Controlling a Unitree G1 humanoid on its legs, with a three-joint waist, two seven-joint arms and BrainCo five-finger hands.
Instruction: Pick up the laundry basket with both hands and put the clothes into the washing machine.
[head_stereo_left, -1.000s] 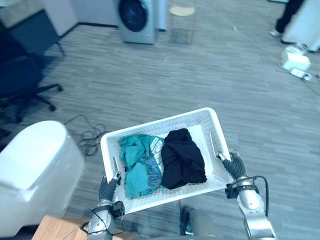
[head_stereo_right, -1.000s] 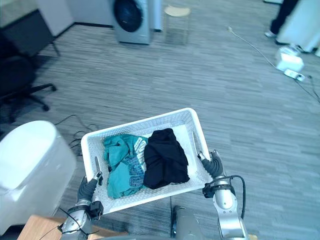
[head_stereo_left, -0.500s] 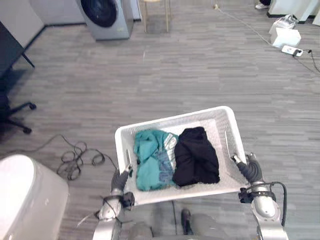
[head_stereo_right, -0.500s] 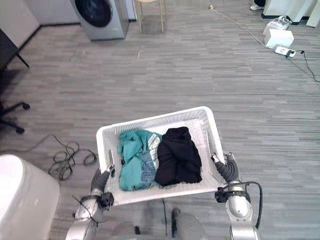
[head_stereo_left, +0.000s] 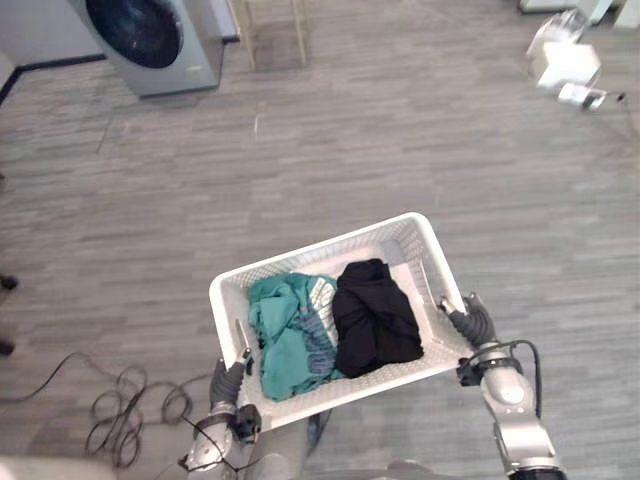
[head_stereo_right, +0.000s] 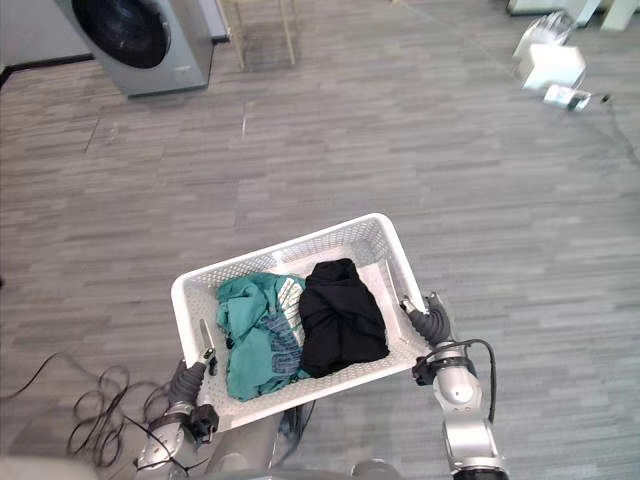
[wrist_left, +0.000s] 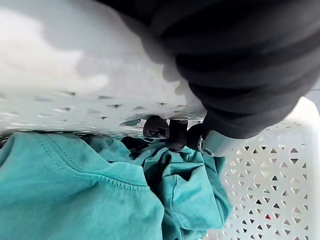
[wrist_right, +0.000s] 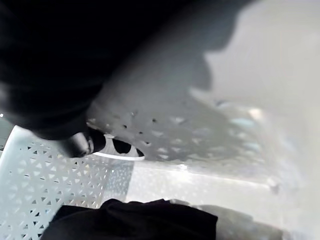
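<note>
White perforated plastic laundry basket (head_stereo_left: 315, 250) of soft clothes (head_stereo_left: 285, 335), held aloft, well apart from the grey washing machine (head_stereo_left: 150, 40). Left hand (head_stereo_left: 228, 378) and right hand (head_stereo_left: 472, 325) curl through its end slots. Probably light and stiff.

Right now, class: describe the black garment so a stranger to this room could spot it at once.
Find the white laundry basket carried above the grey floor. Two bundles lie inside: the black garment is the dark one nearer the right hand, beside the teal garment.

On the grey floor (head_stereo_left: 400, 150) stand a washing machine (head_stereo_left: 150, 45) and white box (head_stereo_left: 565, 62).
</note>
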